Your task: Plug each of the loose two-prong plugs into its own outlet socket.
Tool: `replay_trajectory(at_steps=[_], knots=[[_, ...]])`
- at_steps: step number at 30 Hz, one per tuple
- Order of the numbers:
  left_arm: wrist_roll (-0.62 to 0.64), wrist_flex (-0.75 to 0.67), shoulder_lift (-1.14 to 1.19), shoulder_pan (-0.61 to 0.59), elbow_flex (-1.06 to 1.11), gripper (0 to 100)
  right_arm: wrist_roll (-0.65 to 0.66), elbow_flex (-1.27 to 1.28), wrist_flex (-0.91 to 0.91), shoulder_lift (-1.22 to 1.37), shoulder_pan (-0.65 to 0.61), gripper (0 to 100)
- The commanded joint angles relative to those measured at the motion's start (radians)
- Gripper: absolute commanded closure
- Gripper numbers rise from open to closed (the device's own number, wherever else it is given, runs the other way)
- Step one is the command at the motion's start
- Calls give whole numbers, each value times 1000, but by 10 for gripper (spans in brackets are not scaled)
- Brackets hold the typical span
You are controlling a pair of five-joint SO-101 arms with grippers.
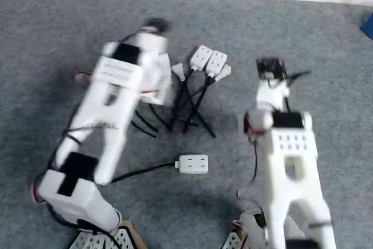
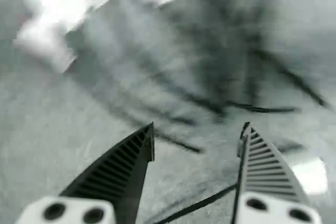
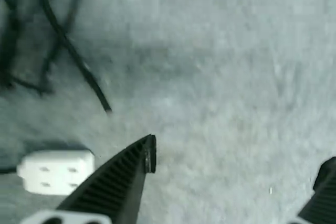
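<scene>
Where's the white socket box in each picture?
High view: socket box just below the middle, on the carpet.
Left wrist view: probably the white blur beside a finger.
Right wrist view: socket box next to a finger.
Shared landmark: the black cords.

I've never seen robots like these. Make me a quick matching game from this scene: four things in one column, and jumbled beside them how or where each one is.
Things
1. outlet strip
2. white plugs
3. cords
4. right gripper

States
A. black, crossing in a tangle
B. open, above bare grey carpet
C. bunched together at the cords' far ends
D. lying flat alone, apart from the plugs

Pairs: 1-D, 2-C, 3-A, 4-B
</scene>
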Motion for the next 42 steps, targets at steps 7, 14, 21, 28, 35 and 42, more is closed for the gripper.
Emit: replay_trajectory(at_steps=[7,14,21,28,35,42], knots=[[172,-218,-13,-303,203,737,-222,-714,36,671,-200,552],[181,-348,-12,-295,288,737,-334,-1096,38,1027,-239,598],[180,-370,-5,-286,302,737,-295,-1376,36,1287,-202,830],[180,-370,-2,-277,302,737,-295,-1587,134,1443,-122,848],[180,-370,-2,-271,303,737,-290,-1718,237,1527,-84,850],[178,-371,-1,-251,303,737,-288,-1899,423,1506,-84,962]])
